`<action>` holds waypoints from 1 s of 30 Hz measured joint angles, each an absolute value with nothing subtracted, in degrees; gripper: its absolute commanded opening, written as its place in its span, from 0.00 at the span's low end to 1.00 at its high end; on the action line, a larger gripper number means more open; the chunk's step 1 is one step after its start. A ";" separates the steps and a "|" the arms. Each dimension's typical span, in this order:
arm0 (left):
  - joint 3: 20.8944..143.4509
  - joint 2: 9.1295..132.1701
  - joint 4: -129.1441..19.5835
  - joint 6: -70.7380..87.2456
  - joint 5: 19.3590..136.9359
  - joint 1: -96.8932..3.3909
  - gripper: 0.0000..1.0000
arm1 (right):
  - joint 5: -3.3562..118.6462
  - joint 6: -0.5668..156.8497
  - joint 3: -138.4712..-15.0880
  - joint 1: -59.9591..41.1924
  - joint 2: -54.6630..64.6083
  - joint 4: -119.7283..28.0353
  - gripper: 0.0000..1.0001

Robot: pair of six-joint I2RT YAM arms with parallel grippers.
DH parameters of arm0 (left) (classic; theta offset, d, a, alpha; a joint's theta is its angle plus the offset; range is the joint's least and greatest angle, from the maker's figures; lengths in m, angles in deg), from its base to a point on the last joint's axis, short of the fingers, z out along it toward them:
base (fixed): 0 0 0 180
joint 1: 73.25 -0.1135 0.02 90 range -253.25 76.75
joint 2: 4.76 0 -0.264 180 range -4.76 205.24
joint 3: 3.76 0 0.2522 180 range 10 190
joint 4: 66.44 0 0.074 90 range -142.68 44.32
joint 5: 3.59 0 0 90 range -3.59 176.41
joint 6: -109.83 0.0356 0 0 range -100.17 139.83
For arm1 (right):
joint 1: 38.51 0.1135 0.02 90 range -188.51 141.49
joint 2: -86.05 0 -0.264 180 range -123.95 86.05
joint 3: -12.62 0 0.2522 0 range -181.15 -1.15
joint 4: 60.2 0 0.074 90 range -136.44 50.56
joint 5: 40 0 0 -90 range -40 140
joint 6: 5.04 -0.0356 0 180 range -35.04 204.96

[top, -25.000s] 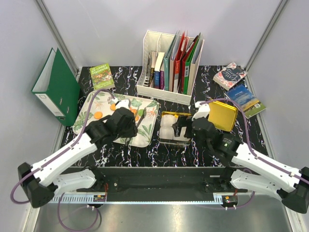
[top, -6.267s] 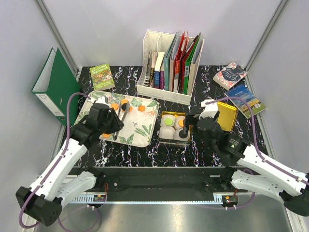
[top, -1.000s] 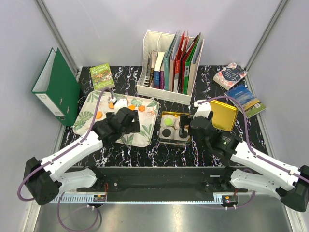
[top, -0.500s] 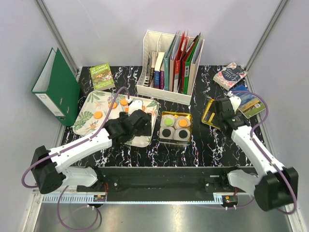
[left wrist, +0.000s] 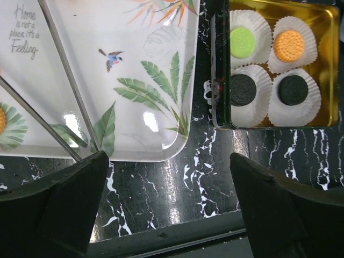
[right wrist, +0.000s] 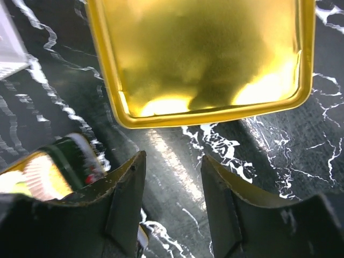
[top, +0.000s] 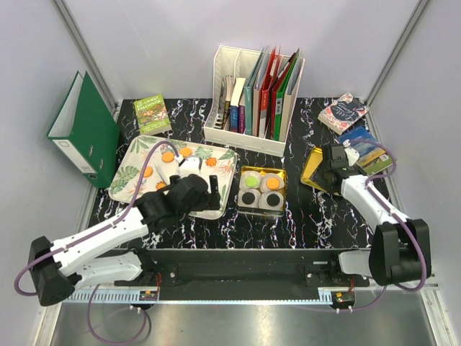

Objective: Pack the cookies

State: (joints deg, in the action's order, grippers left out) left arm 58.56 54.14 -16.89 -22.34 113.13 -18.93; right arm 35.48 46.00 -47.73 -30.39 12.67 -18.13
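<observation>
Four cookies sit in white paper cups inside the gold tin (left wrist: 329, 64): a green one (left wrist: 243, 42), an orange one (left wrist: 289, 45) and two black ones (left wrist: 243, 90). Several more orange cookies (top: 186, 152) lie on the leaf-print tray (top: 133, 169). My left gripper (left wrist: 169, 177) hangs open over the tray's near right corner, holding nothing. My right gripper (right wrist: 172, 172) is open, its jaws partly narrowed, with bare table between them. Its tips stand just short of the near rim of the yellow lid (right wrist: 204, 54).
A white file organizer (top: 256, 97) with folders stands at the back centre. A green binder (top: 85, 130) leans at the left, with a green book (top: 152, 114) beside it. Two books (top: 344, 112) lie at the back right, near the lid.
My right arm has swung from the tin to the yellow lid on the right, and its jaws have narrowed. My left gripper has opened wider but hardly moved.
</observation>
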 measured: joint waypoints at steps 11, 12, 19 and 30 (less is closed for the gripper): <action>55.89 53.22 -19.92 -24.00 109.94 -18.90 0.99 | 35.96 42.30 -46.82 -30.67 2.88 -21.65 0.51; 55.63 53.22 -19.92 -24.22 109.89 -18.93 0.99 | 36.03 41.89 -46.82 -30.81 2.72 -22.02 0.50; 54.47 52.63 -19.99 -25.25 109.83 -18.93 0.99 | 36.00 38.96 -46.82 -32.36 0.52 -24.86 0.50; 54.38 52.94 -20.16 -25.71 109.83 -18.93 0.99 | 36.09 37.97 -46.92 -34.63 -3.66 -29.64 0.45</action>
